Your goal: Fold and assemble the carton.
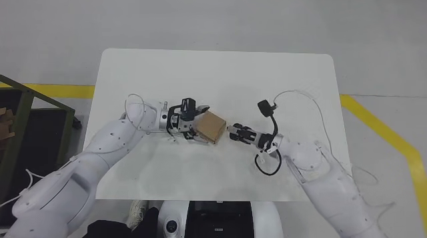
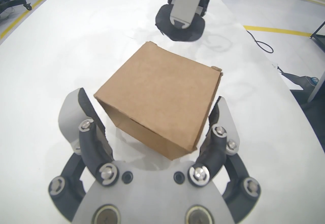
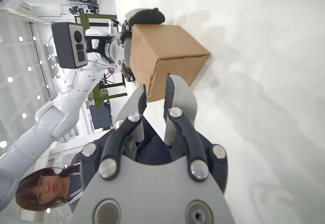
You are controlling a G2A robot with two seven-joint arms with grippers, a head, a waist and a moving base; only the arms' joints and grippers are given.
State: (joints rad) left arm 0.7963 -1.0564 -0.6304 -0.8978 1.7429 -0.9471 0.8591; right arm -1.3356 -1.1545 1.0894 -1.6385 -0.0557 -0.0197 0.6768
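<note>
A brown carton (image 1: 210,127), folded into a closed box shape, lies on the white table (image 1: 267,71) between my two arms. My left gripper (image 2: 151,96) is open and straddles one end of the carton (image 2: 160,98); one finger (image 2: 219,113) touches its corner, while the other finger (image 2: 83,105) stands just clear of it. My right gripper (image 3: 156,86) is at the opposite end, its fingers a narrow gap apart with nothing between them. It sits a little short of the carton (image 3: 167,52). In the top view the left gripper (image 1: 194,125) and right gripper (image 1: 231,132) flank the box.
A thin cable from my right arm's small black wrist camera loops over the table on the right arm's side. A dark green frame (image 1: 27,125) stands off the table's left edge. There is bare tabletop on the far side of the carton.
</note>
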